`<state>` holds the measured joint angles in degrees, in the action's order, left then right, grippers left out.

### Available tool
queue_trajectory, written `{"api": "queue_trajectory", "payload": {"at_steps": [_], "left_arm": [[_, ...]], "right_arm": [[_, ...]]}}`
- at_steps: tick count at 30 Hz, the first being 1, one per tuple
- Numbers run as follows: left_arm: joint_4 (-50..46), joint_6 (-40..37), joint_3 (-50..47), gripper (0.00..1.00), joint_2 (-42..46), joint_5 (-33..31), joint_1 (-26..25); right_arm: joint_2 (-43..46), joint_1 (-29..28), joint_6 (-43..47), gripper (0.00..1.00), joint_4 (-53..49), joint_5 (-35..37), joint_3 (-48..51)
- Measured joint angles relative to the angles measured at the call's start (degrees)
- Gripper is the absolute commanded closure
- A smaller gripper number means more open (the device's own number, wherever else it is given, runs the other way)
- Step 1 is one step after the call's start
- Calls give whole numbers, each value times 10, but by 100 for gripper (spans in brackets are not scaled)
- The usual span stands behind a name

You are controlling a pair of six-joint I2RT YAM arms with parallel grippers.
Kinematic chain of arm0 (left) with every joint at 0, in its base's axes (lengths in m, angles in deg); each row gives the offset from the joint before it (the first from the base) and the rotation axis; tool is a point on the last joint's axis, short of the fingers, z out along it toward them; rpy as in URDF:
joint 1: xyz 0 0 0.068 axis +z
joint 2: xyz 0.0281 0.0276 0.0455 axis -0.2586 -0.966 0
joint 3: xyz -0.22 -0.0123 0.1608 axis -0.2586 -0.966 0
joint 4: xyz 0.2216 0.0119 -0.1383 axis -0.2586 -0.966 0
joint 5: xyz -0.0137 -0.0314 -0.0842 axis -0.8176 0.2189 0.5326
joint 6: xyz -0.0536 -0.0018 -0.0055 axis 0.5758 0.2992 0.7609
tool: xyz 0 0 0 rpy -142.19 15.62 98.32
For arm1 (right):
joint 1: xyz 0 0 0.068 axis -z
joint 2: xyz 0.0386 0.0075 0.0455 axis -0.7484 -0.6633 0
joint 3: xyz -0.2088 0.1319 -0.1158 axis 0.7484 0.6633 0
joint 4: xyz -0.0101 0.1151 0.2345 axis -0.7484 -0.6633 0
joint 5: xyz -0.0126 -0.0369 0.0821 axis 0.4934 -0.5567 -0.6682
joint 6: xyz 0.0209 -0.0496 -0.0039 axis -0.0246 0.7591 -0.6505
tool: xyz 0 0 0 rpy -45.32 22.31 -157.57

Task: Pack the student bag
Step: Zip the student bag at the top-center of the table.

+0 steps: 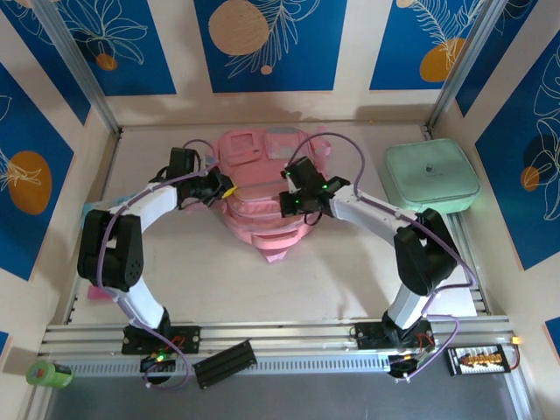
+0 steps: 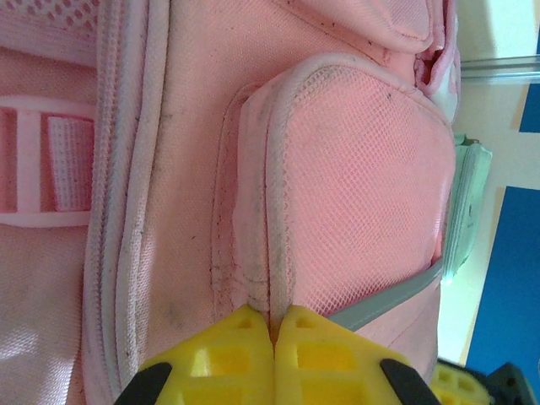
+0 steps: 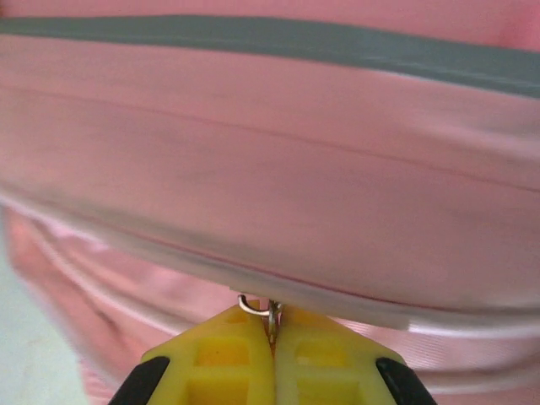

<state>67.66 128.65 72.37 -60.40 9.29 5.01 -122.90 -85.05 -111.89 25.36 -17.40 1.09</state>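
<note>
At the near edge of the overhead view, an aluminium rail [image 1: 289, 337] carries both arm bases. A green tape roll [image 1: 47, 374] sits at 7 o'clock, a black ribbed block [image 1: 225, 363] at 6 o'clock and a small circuit board [image 1: 477, 359] at 5 o'clock.

Both arms reach from the rail towards the middle of the table [image 1: 201, 280]. The student bag [image 1: 258, 188] lies flat there, just towards 12 o'clock from the table's centre, with a thin strap end pointing back to 6 o'clock.

The left gripper [image 2: 275, 325] comes onto the bag from its 9 o'clock side. Its yellow fingers [image 2: 228, 359] are pressed together, and the pale piping [image 2: 274, 253] along the edge of a mesh pocket [image 2: 363, 194] runs straight in between the tips, so the pocket's edge looks pinched.

The right gripper [image 3: 272, 325] meets the bag from its 3 o'clock side. Its jaws are also closed, and they nip a small metal zip pull [image 3: 253, 305] that sticks out just above the tips, under a pale zip line and a grey band [image 3: 337, 46].

Further off, a mint-green case [image 1: 430, 175] rests at 2 o'clock, apart from the bag. Beyond it stand cream walls with blue leaf panels [image 1: 262, 39].
</note>
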Motion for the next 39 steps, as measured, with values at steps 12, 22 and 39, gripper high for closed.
{"api": "queue_trajectory", "payload": {"at_steps": [12,22,39], "left_arm": [[-50,-71,26,100,-10,-12,2],[-143,-205,92,100,-46,-29,2],[-206,-381,138,100,-75,-19,5]], "right_arm": [[9,77,93,100,-25,1,7],[-21,123,245,99,-44,-74,-27],[-98,175,333,91,-101,-123,-147]]}}
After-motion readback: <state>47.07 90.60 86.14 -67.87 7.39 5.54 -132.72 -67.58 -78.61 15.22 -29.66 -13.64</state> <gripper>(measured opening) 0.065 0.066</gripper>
